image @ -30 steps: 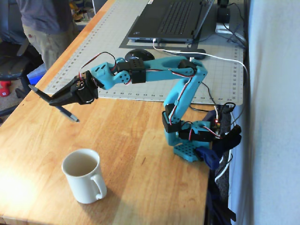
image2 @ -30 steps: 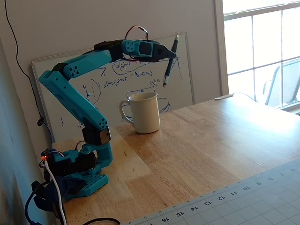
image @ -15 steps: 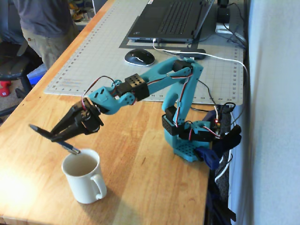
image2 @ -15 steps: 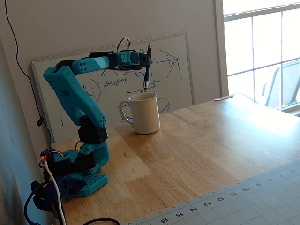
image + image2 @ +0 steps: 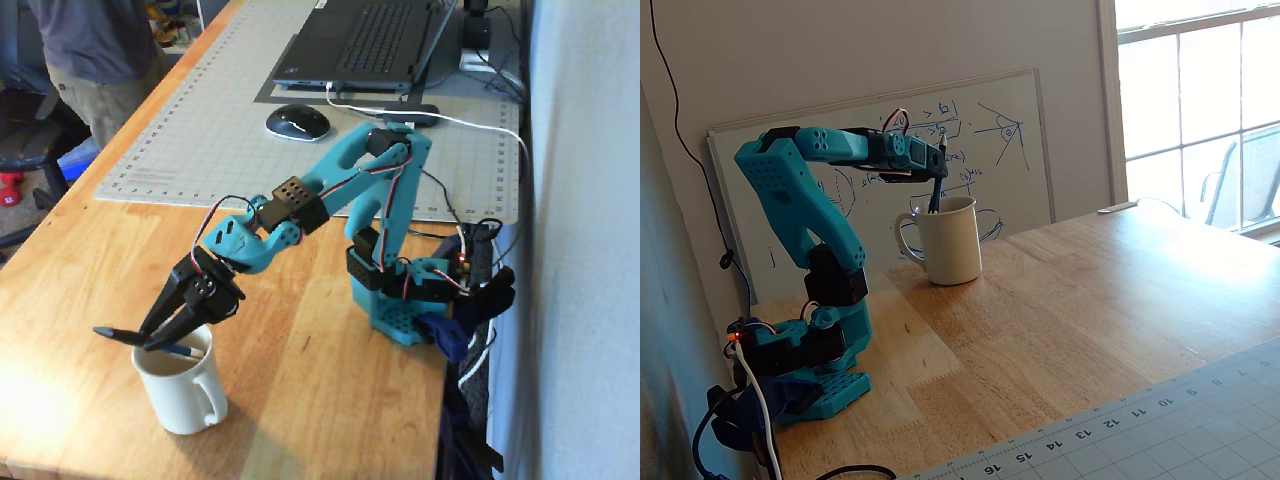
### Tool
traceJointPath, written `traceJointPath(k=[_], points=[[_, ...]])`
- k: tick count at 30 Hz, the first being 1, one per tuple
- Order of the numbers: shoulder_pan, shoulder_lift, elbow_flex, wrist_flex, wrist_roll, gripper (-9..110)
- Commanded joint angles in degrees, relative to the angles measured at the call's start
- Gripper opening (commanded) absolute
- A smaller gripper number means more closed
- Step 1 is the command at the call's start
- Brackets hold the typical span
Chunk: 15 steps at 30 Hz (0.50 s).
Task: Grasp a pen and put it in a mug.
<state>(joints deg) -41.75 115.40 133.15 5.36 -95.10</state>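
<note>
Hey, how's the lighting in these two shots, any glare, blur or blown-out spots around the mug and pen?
In the fixed view from above, a bright washed-out patch sits on the table left of the mug; the pen is soft but readable. In the fixed view facing the window, the panes are overexposed, and the pen in the gripper is dark against the whiteboard.
</note>
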Motion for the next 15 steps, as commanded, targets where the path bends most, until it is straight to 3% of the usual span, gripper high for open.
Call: traceJointPath(k=[1,7,15], points=[[-0.53,1.67,-0.18,-2.02,-0.79,1],[0.00,2.55,0.97,-2.02,-0.79,1],[2.72,12.30,7.65,-2.02,-0.79,13]])
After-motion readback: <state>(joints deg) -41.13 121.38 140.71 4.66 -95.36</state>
